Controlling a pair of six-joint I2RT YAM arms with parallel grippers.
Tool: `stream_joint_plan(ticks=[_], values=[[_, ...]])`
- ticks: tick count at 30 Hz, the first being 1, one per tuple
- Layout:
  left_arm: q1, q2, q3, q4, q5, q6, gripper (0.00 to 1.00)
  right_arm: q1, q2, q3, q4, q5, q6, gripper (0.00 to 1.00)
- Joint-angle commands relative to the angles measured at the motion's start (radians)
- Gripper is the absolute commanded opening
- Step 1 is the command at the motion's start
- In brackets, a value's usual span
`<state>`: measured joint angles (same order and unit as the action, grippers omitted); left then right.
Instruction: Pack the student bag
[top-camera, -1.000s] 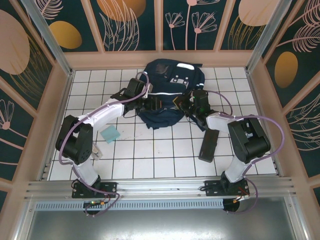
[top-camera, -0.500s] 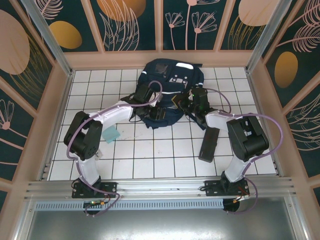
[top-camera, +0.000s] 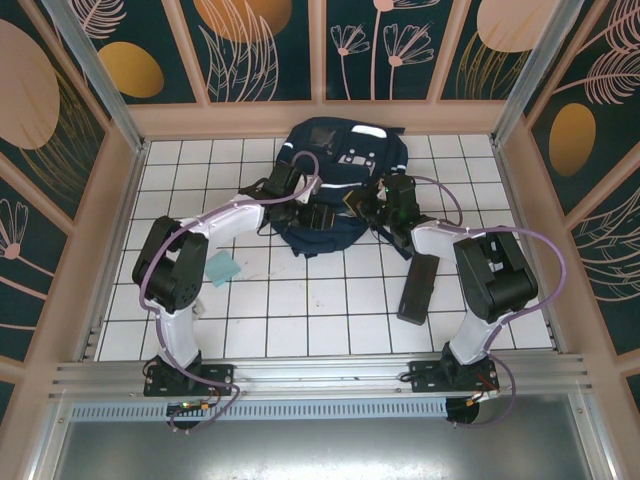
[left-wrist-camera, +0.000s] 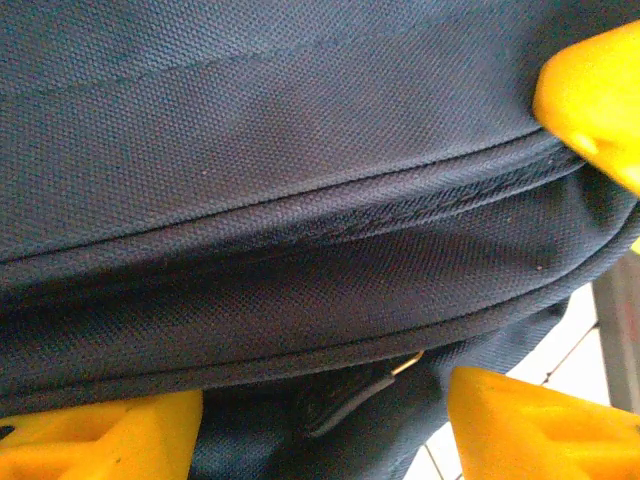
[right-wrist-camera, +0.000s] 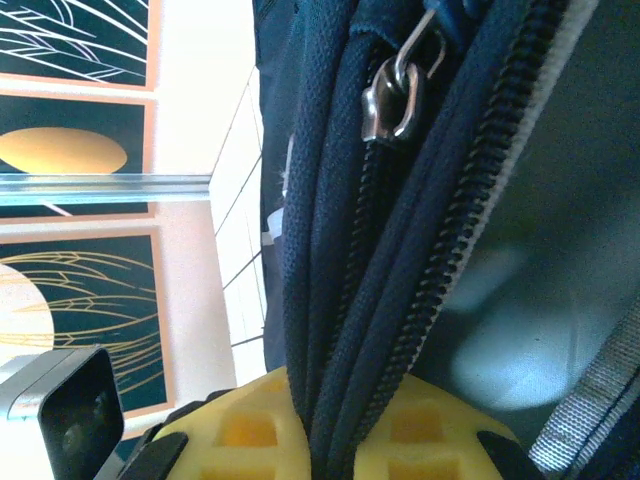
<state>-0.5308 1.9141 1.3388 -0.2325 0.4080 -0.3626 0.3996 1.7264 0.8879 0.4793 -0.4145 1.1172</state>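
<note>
The navy student bag (top-camera: 338, 165) lies at the back middle of the tiled table, its near edge bunched between both arms. My right gripper (top-camera: 362, 206) is shut on the bag's zippered rim; in the right wrist view the yellow fingers (right-wrist-camera: 250, 430) pinch the folded zipper bands (right-wrist-camera: 350, 300), with a metal zipper pull (right-wrist-camera: 400, 95) above. My left gripper (top-camera: 320, 214) is open against the bag's near edge. In the left wrist view its yellow fingers (left-wrist-camera: 540, 425) stand wide apart below the navy fabric (left-wrist-camera: 280, 200), and a small zipper pull (left-wrist-camera: 360, 397) sits between them.
A black pencil case (top-camera: 418, 287) lies on the tiles to the right of centre, near the right arm. A small teal pad (top-camera: 220, 268) rests beside the left arm. Wooden walls (top-camera: 320, 118) enclose the table on three sides.
The left arm moved only a little to the right, keeping its gripper at the bag's near edge. The right gripper has kept its hold on the zipper rim.
</note>
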Motion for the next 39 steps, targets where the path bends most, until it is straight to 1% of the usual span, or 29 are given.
stream_joint_plan(ticks=[1,4,6,8,11,14,15,17,21,24,26,27,29,30,31,32,35,39], values=[[0.025,0.032,-0.019,0.215,0.101,-0.094,0.67,-0.013,0.017,0.043,0.158,-0.110,0.067,0.00],[0.025,0.034,-0.036,0.257,0.112,-0.092,0.66,-0.023,0.017,0.105,0.092,-0.116,0.095,0.00],[0.025,0.036,-0.038,0.262,0.110,-0.071,0.66,-0.034,0.011,0.116,0.103,-0.139,0.136,0.00],[0.025,0.040,-0.037,0.285,0.119,-0.062,0.66,-0.037,0.005,0.125,0.096,-0.141,0.143,0.00],[0.025,0.074,-0.003,0.314,0.154,-0.067,0.63,-0.032,0.004,0.125,0.096,-0.144,0.149,0.00],[0.025,0.104,0.031,0.340,0.180,-0.071,0.55,-0.030,0.016,0.105,0.134,-0.158,0.172,0.00],[0.025,0.112,0.041,0.344,0.189,-0.070,0.49,-0.029,0.021,0.097,0.150,-0.161,0.179,0.00],[0.024,0.120,0.062,0.344,0.209,-0.066,0.34,-0.027,0.030,0.091,0.159,-0.166,0.182,0.00],[0.025,0.096,0.084,0.332,0.222,-0.055,0.18,-0.027,0.041,0.088,0.166,-0.170,0.170,0.00],[0.025,0.059,0.064,0.353,0.226,-0.047,0.14,-0.028,0.041,0.095,0.141,-0.167,0.141,0.00],[0.025,0.045,0.058,0.355,0.246,-0.046,0.16,-0.028,0.042,0.103,0.110,-0.163,0.116,0.00],[0.025,0.041,0.053,0.356,0.247,-0.044,0.19,-0.029,0.042,0.103,0.102,-0.161,0.109,0.00],[0.025,0.040,0.046,0.349,0.234,-0.029,0.23,-0.029,0.044,0.103,0.100,-0.162,0.104,0.00],[0.025,0.048,0.052,0.330,0.225,-0.015,0.22,-0.029,0.045,0.104,0.099,-0.165,0.102,0.00],[0.025,0.055,0.060,0.319,0.222,-0.006,0.21,-0.029,0.046,0.105,0.097,-0.167,0.100,0.00],[0.025,0.061,0.069,0.307,0.220,0.004,0.16,-0.030,0.050,0.107,0.092,-0.168,0.096,0.00],[0.024,0.063,0.098,0.270,0.225,0.026,0.00,-0.031,0.051,0.106,0.075,-0.163,0.083,0.00],[0.025,0.026,0.094,0.228,0.218,0.076,0.00,-0.036,0.055,0.106,0.071,-0.167,0.075,0.00]])
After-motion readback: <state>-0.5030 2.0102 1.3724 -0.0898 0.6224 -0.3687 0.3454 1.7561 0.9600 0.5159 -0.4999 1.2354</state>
